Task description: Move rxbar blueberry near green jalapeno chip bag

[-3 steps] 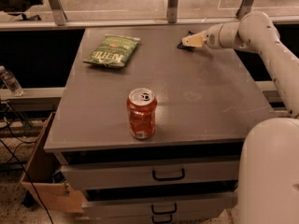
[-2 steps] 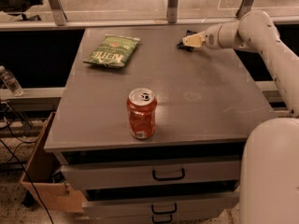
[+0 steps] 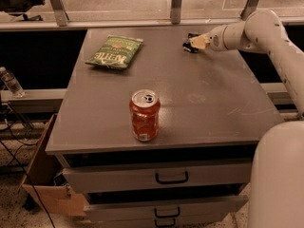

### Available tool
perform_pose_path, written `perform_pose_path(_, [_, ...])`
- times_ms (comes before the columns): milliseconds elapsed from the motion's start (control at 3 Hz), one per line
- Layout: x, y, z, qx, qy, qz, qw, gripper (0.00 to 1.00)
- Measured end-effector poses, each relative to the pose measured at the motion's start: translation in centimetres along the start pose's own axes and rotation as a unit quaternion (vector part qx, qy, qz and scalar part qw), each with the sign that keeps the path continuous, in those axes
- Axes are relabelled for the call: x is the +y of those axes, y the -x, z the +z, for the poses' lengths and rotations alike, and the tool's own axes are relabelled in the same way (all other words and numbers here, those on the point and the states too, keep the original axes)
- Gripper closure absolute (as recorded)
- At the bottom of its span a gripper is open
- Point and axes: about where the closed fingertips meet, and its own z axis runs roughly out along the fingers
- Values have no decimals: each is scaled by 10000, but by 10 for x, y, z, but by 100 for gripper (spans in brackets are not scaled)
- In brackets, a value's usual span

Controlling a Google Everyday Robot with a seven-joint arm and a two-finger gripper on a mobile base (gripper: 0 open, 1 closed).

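Note:
The green jalapeno chip bag (image 3: 114, 52) lies flat at the table's far left. The rxbar blueberry (image 3: 189, 46) shows only as a small dark shape at the far right of the table, mostly hidden by the gripper. My gripper (image 3: 195, 42) reaches in from the right on the white arm (image 3: 247, 32), with its tip down at the bar. The bar lies well to the right of the chip bag, with bare tabletop between them.
An orange soda can (image 3: 145, 115) stands upright near the front middle of the grey table (image 3: 209, 103). Drawers run below the front edge. A cardboard box (image 3: 40, 175) sits on the floor at the left, and a railing runs behind the table.
The gripper has moved slightly and closed at the bar. The chip bag and the can have not moved.

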Motion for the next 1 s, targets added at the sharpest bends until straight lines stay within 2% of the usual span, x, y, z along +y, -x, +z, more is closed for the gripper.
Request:
perform_pose_path(333, [11, 17, -13, -66, 73, -267, 9996, 100])
perform_pose_path(667, [19, 46, -33, -179, 35, -727, 9972, 100])
perform_pose_path(1000, [23, 61, -52, -141, -6, -1018, 9947, 100])
